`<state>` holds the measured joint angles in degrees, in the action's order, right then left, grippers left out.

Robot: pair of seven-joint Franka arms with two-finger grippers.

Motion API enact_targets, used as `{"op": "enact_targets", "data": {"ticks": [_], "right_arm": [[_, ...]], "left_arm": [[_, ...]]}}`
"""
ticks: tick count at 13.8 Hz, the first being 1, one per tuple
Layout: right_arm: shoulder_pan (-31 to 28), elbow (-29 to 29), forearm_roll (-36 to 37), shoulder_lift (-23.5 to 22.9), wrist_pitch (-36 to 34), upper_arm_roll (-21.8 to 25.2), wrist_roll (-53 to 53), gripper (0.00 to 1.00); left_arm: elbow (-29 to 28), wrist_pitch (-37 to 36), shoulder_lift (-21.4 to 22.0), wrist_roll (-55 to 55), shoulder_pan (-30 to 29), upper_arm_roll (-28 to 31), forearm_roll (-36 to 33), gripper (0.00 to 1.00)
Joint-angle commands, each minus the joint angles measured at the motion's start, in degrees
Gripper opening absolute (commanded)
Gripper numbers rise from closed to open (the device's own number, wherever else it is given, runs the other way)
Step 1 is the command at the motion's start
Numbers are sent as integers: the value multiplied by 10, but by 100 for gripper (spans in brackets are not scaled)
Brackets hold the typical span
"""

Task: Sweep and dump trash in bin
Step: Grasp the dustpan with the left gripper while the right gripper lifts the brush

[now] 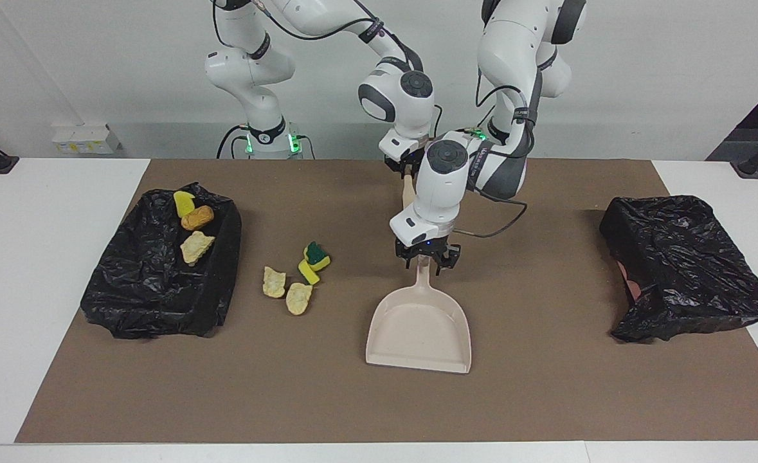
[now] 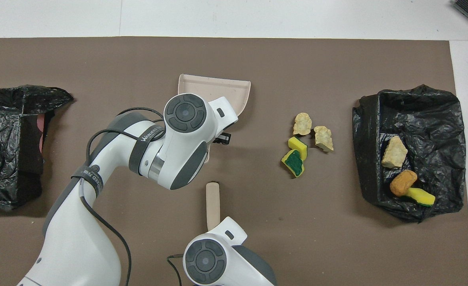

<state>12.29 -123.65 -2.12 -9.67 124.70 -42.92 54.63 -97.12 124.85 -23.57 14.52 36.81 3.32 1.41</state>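
Note:
The beige dustpan (image 1: 419, 328) (image 2: 222, 89) lies flat mid-mat, its handle pointing toward the robots. My left gripper (image 1: 425, 262) is down at that handle and still closing around it. My right gripper (image 1: 406, 170) is shut on the end of the beige brush (image 1: 407, 191) (image 2: 212, 198); the left arm hides most of the brush in the facing view. The trash (image 1: 299, 298) (image 2: 323, 138), yellow and green sponge bits and tan chunks, lies on the mat between the dustpan and the bin (image 1: 153, 302) (image 2: 436, 115).
The bin, lined with a black bag, sits at the right arm's end of the table and holds three scraps. A second black-bagged box (image 1: 687, 270) (image 2: 3, 147) sits at the left arm's end. A brown mat (image 1: 546, 399) covers the table.

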Motion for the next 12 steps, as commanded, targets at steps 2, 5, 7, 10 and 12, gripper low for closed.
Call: {"op": "enact_targets", "data": {"ticks": [2,5,7,10,12], "right_arm": [[-22,19,-15,35,-74,0,-38,0],[-28,16,-17,106,-185,41,-110,0],[-29,10,-38,149,-240,98,-181,0],[-38,9,-20,167,-256,178,-215,0],[-52,9,32,151,-234,212,-239,0]], "left_arm": [[-3,-16,-2,16,5,5,1,56],[-2,-23,-1,31,5,5,1,24],[-2,-24,3,25,4,5,1,0],[-1,-42,17,22,-16,10,0,0],[-3,-56,40,-34,-44,10,-4,0]]}}
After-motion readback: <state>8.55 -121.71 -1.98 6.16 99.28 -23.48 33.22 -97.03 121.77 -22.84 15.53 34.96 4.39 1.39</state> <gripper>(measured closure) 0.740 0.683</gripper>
